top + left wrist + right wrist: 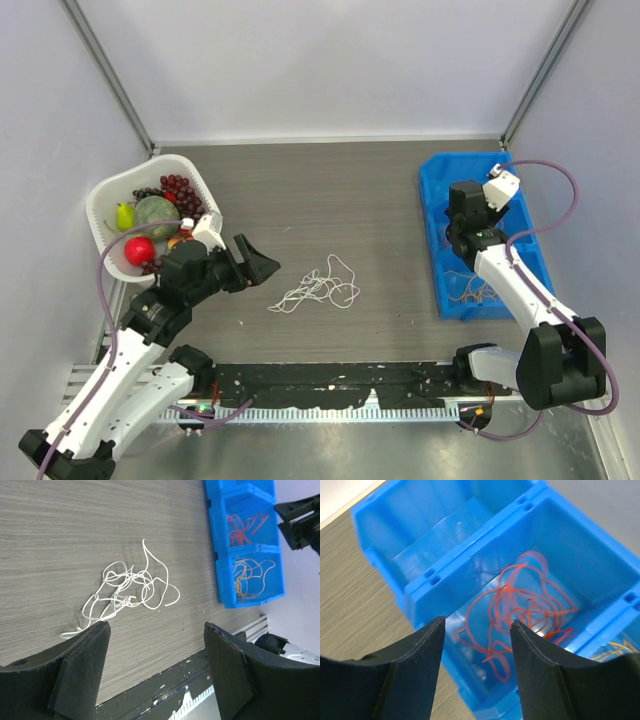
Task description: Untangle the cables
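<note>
**Top view.** The white cables (315, 290) lie in a loose tangle near the middle of the desk (380, 190). The left hand (262, 264) hovers just to their left and points toward them. Its fingers are spread with nothing between them, so it is released. Behind it, at the desk's left side, stands a white basket (105, 195) filled with fruit (155, 215). On the right side lies a blue bin (440, 180), divided into a row of compartments. The right hand (463, 215) hangs over its middle part, and from here I cannot tell how its fingers stand. A thin bundle of yellow and orange cables (472, 290) lies in the nearest compartment.

**Left wrist.** The left hand (156, 630) shows two dark fingers set wide apart at the bottom of the view, grasping nothing. The white cables (130, 587) lie on the desk beyond them. One loose end comes near a fingertip, and I cannot tell whether it touches. At the upper right, the blue bin (215, 540) holds red cables (242, 527) in one compartment. The yellow and orange cables (247, 575) are in the next one, toward the desk's near edge.

**Right wrist.** The right hand (477, 625) is released, its fingers apart with nothing pinched between them. Below and between them, the red cables (520, 610) lie curled on the floor of their compartment. A few yellow strands show at the lower right corner, past the dividing wall.
</note>
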You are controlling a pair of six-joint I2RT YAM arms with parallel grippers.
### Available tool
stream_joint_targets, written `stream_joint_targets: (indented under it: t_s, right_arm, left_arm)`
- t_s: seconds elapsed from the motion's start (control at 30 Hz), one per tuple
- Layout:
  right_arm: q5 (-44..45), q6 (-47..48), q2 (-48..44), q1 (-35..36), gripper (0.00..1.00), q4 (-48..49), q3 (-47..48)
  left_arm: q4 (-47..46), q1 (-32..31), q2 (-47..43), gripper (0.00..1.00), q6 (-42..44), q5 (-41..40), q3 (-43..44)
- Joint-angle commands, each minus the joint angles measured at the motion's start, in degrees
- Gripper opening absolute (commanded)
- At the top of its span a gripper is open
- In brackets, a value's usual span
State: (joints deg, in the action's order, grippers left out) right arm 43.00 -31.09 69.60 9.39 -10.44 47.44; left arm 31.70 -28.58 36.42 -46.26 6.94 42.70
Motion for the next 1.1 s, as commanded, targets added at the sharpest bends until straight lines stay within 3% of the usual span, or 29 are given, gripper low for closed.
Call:
stream_joint_targets:
  t_s: [0.0, 0.1, 0.23, 0.33, 0.4, 0.5, 0.63, 0.8, 1.07]
  right_arm:
    - [-10.0, 2.1, -1.5, 0.2, 0.61, -0.1, 2.9]
    - [-14.2, 4.2, -3.9, 0.2, 0.59, 0.4, 2.0]
    - [-34.0, 10.7, -4.6, 1.3, 0.55, 4.8, 0.7]
    - [-52.3, 10.4, -1.1, 7.7, 0.55, 9.5, -0.6]
    - [-55.8, 11.1, 2.6, 15.1, 0.55, 9.7, 0.4]
    - [-60.5, 13.2, 7.8, 26.5, 0.55, 12.9, 0.8]
    - [-64.9, 13.2, 14.9, 34.2, 0.54, 13.7, 3.6]
    - [-64.4, 8.7, 17.1, 34.9, 0.49, 17.6, 1.3]
    - [-65.3, 5.2, 17.8, 35.0, 0.41, 18.9, -2.2]
  left_arm:
    - [-4.8, 0.3, 3.2, 0.80, 0.2, 4.6, -2.3]
    - [-6.1, 0.3, 6.5, 0.80, 0.1, 8.0, -3.5]
    - [-10.2, 0.2, 11.7, 0.73, -0.2, 12.2, -6.2]
    - [-11.4, 0.2, 16.3, 0.68, 0.1, 14.6, -6.8]
    - [-12.4, 0.0, 19.4, 0.66, 0.6, 15.3, -7.1]
    - [-13.5, -0.5, 23.0, 0.62, 2.3, 15.6, -6.9]
    - [-13.2, -1.5, 26.1, 0.59, 4.8, 13.1, -6.3]
    - [-12.8, -1.7, 29.4, 0.47, 9.7, 10.9, -5.3]
    - [-15.4, -3.1, 36.0, 0.53, 15.5, 9.2, -3.2]
